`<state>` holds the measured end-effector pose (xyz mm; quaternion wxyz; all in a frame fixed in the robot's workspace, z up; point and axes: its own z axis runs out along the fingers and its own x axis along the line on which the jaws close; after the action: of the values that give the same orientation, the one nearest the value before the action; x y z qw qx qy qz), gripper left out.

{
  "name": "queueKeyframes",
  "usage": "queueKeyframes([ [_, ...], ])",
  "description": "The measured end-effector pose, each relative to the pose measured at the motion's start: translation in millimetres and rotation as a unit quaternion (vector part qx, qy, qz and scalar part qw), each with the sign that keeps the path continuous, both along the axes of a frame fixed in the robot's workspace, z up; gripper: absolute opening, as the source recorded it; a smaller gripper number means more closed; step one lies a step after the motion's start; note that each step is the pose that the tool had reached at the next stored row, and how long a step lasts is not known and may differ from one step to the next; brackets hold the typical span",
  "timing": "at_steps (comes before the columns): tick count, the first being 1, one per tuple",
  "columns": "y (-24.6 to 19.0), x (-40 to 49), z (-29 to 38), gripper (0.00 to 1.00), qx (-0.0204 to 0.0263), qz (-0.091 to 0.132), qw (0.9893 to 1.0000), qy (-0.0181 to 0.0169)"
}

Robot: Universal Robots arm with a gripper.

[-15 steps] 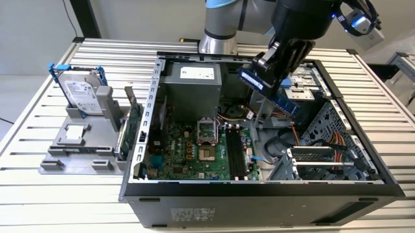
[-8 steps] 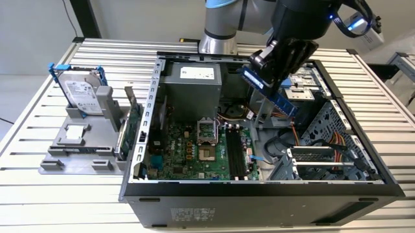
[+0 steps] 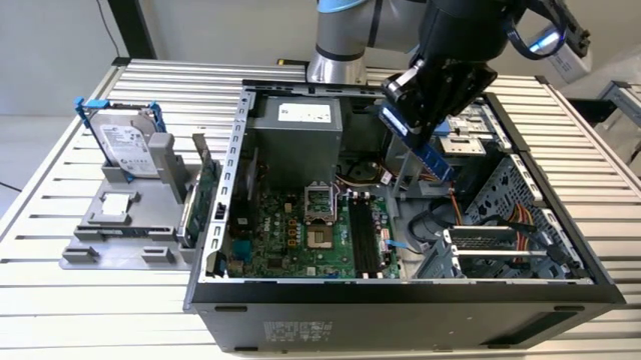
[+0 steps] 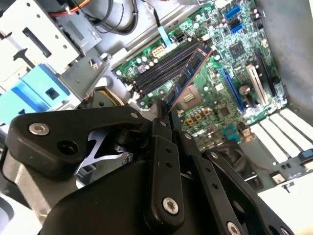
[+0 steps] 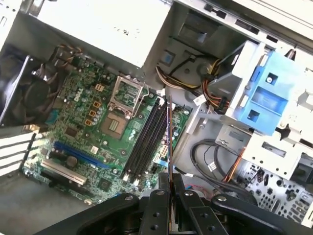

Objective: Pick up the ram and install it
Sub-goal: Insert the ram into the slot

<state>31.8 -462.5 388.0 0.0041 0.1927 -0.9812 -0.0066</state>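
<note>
The gripper [image 4: 164, 108] is closed on the middle of the ram [image 4: 190, 71], which hangs tilted in the air above the black memory slots [image 5: 145, 142], not touching them. The pickup looks done. Seating the ram in a slot is not yet done, and the slots appear empty.

The hand [image 3: 415, 120] grips the ram [image 3: 434, 160], tilted, above the open case [image 3: 401, 307]. A hard drive [image 3: 128, 146] stands outside it, at the exterior view's left.
</note>
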Motion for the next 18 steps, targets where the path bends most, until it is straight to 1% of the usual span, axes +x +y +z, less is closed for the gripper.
queueKeyframes([
  [2, 0.0, 0.0, 0.0, 0.0, 0.0, -0.017, 0.9999, 0.0],
  [4, 0.0, 0.0, 0.0, 0.0, 0.0, -0.034, 0.9994, 0.0],
  [6, 0.0, 0.0, 0.0, 0.0, 0.0, -0.051, 0.9987, 0.0],
  [9, 0.0, 0.0, 0.0, 0.0, 0.0, -0.076, 0.9971, 0.0],
  [11, 0.0, 0.0, 0.0, 0.0, 0.0, -0.093, 0.9957, 0.0],
  [14, 0.0, 0.0, 0.0, 0.0, 0.0, -0.117, 0.9931, 0.0],
  [18, 0.0, 0.0, 0.0, 0.0, 0.0001, -0.15, 0.9887, 0.0],
])
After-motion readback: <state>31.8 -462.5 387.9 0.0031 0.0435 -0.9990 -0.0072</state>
